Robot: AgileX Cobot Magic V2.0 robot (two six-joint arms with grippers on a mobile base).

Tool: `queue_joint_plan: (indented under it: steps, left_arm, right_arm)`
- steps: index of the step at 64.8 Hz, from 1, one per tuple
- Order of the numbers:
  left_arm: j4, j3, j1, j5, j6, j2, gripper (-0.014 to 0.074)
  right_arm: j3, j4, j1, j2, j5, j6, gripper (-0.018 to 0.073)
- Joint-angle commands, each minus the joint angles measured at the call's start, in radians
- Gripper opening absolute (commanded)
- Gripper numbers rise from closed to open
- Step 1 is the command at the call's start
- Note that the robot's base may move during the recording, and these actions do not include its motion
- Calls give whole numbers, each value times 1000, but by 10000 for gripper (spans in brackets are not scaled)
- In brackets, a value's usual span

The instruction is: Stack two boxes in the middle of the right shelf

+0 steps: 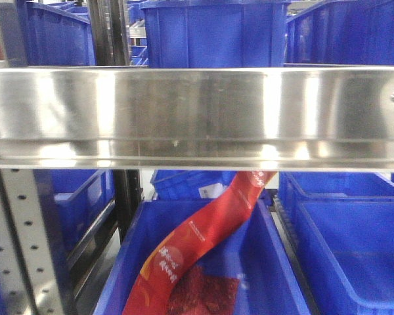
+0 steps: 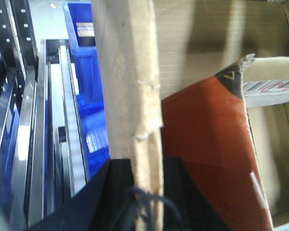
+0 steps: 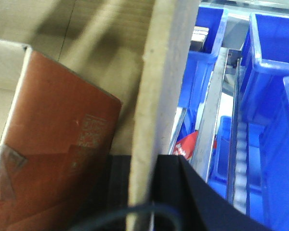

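Observation:
My left gripper [image 2: 147, 166] is shut on the left wall of an open brown cardboard box [image 2: 130, 72]; the wall's raw edge runs up between the black fingers. My right gripper [image 3: 144, 161] is shut on the box's right wall [image 3: 166, 62] in the same way. Inside the box lies a red-brown carton [image 2: 207, 144], which also shows in the right wrist view [image 3: 58, 125]. The shiny steel shelf rim [image 1: 197, 111] fills the middle of the front view. No box or gripper shows in the front view. A second box is not in view.
Blue plastic bins [image 1: 210, 33] stand on the level above the rim and more sit below [image 1: 354, 243]. A red printed bag [image 1: 203, 236] lies in the lower middle bin. A grey perforated upright [image 1: 26, 243] is at lower left. Steel rails and blue bins flank the box [image 3: 216, 110].

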Motion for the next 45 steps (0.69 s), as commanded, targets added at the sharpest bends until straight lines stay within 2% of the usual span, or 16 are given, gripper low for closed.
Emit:
queue_joint_plan:
  steps: [1,45]
  left_arm:
    - [29,-8,6,-64,4,-14,-111]
    - [29,-8,6,-64,4,-14,-111]
  right_arm:
    - [-9,-38,-8,-10,-43,-11,-154]
    - [-9,-38,-8,-10,-43,-11,-154]
